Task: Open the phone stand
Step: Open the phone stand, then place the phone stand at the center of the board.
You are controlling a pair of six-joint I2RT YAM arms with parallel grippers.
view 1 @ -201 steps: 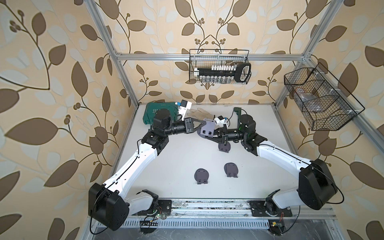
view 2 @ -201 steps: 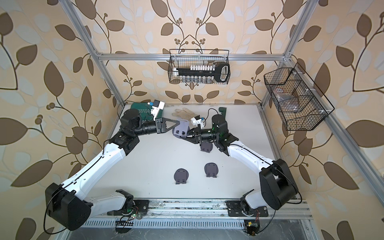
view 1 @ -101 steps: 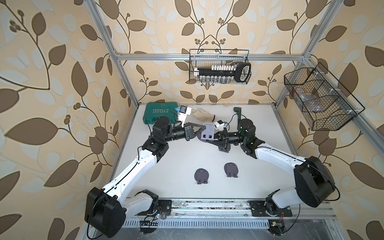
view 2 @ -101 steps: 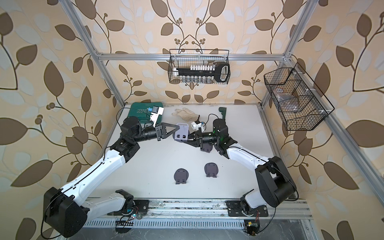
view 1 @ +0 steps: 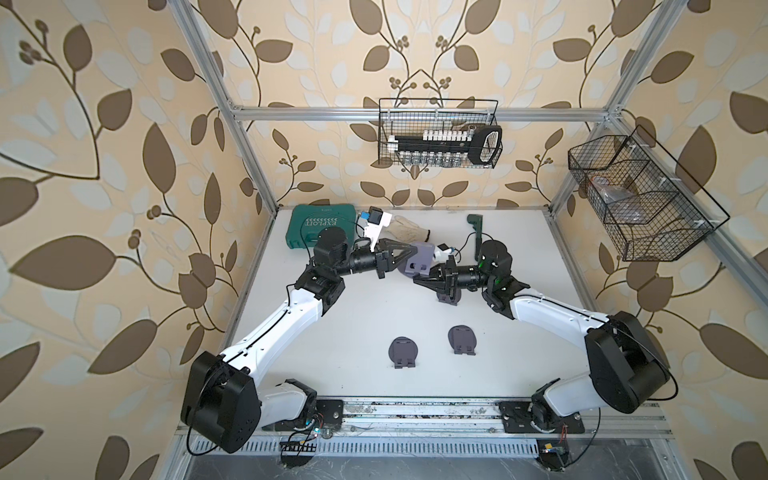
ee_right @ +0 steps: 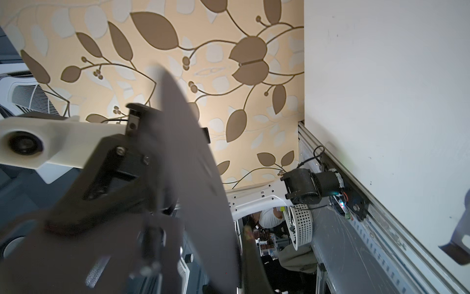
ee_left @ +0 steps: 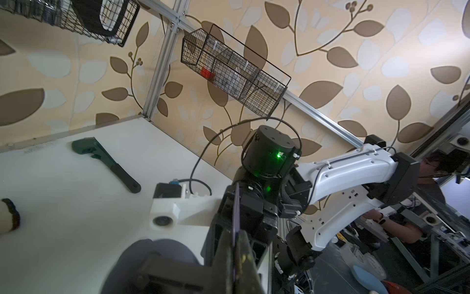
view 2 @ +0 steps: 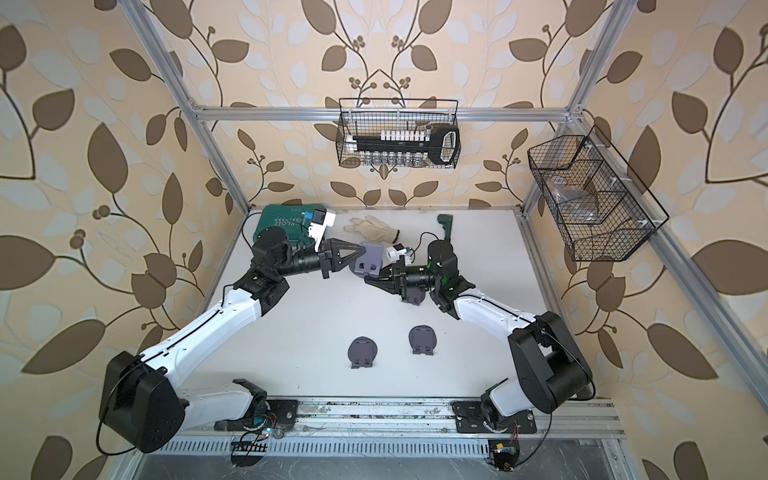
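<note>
Wire basket (view 1: pixel 384 124) beyond phone stand (view 1: pixel 420 262): socket rack (view 1: pixel 432 143) inside. Left gripper (view 1: pixel 413 250) and right gripper (view 1: pixel 417 279) jaws clamp the stand, partly hiding it.

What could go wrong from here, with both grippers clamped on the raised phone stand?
1. The left gripper and right gripper pinch only thin edges of the phone stand, so prying it open could slip one grip.
2. It appears to hang above the table. A slip would drop it, perhaps onto another stand lying under the right wrist.

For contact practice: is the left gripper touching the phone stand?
Touching. The left wrist view shows the left gripper shut on a plate of the phone stand.
</note>
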